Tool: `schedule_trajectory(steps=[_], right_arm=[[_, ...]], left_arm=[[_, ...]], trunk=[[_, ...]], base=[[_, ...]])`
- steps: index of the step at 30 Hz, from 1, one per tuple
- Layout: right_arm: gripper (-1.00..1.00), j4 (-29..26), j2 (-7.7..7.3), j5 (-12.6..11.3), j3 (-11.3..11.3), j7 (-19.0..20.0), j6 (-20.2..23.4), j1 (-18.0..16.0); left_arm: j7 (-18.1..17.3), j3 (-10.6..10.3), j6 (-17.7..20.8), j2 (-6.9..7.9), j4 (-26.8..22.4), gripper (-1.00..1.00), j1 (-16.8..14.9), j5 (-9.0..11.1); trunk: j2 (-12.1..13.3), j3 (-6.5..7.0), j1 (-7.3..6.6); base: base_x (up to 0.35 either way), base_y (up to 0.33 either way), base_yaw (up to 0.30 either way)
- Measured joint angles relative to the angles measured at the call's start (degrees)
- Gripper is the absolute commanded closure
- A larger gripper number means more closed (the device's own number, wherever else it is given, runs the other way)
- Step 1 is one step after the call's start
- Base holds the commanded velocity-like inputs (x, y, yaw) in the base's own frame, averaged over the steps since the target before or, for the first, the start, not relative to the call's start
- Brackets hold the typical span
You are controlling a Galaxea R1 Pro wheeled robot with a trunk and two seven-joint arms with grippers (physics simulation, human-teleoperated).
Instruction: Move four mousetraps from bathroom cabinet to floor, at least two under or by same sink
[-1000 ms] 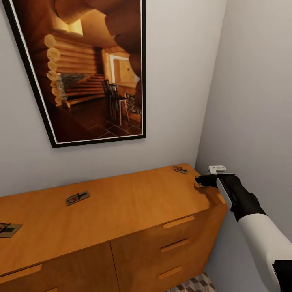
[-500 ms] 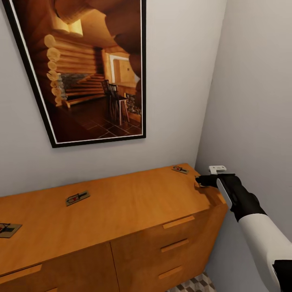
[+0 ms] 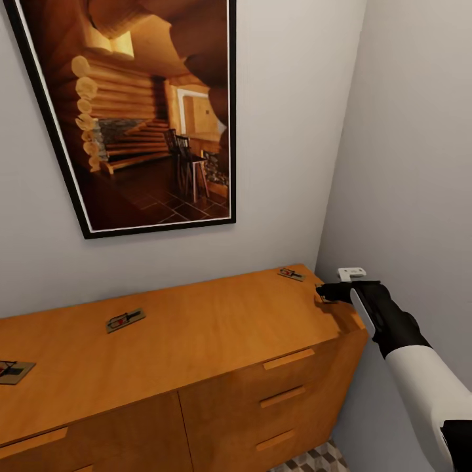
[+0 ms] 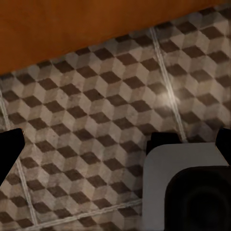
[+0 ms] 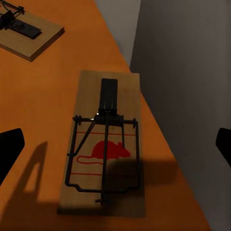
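A: Head view, what's biggest?
B: The low orange-brown wooden cabinet, with the black right hand at its far right corner

A: Clenched?
B: No, spread wide, fingers either side of a flat wooden mousetrap with a red mouse print; a second trap lies near

A: Left hand?
B: Released, over cube-patterned floor tiles

**Colours of the bathroom corner**

An orange-brown wooden cabinet stands against pale grey walls. Each mousetrap is a tan wood plate with black wire parts and a red mouse outline. The bathroom floor shows a cube pattern — brown, beige and grey — with pale grout. The right gripper is black, on a white arm. A black-framed picture shows amber log walls.
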Motion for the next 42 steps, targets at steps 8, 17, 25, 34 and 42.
schedule_trajectory(steps=[8, 17, 25, 34, 42], right_arm=[[-1.00, 0.0, 0.00, 0.0, 0.0, 0.0, 0.0, 0.0], [-1.00, 0.0, 0.00, 0.0, 0.0, 0.0, 0.0, 0.0], [-1.00, 0.0, 0.00, 0.0, 0.0, 0.0, 0.0, 0.0], [-1.00, 0.0, -0.03, 0.0, 0.0, 0.0, -0.1, 0.0], [-1.00, 0.0, -0.01, -0.1, 0.1, 0.0, -0.1, 0.0]], left_arm=[[0.0, 0.0, 0.6, 0.92, 0.1, -1.00, 0.9, 0.1], [0.0, 0.0, 4.6, 1.25, 0.1, -1.00, 1.2, 0.0], [0.0, 0.0, 5.9, 1.27, 0.1, -1.00, 1.3, 0.0], [0.0, 0.0, 6.5, 1.27, 0.1, -1.00, 1.3, 0.0], [0.0, 0.0, 7.0, 1.27, 0.0, -1.00, 1.3, 0.0]], trunk=[[0.0, 0.00, 0.00], [0.0, 0.00, 0.00], [0.0, 0.00, 0.00], [0.0, 0.00, 0.00], [0.0, -0.01, 0.00]], base=[[0.000, 0.000, 0.000], [0.000, 0.000, 0.000], [0.000, 0.000, 0.000], [0.000, 0.000, 0.000], [0.000, 0.000, 0.000]])
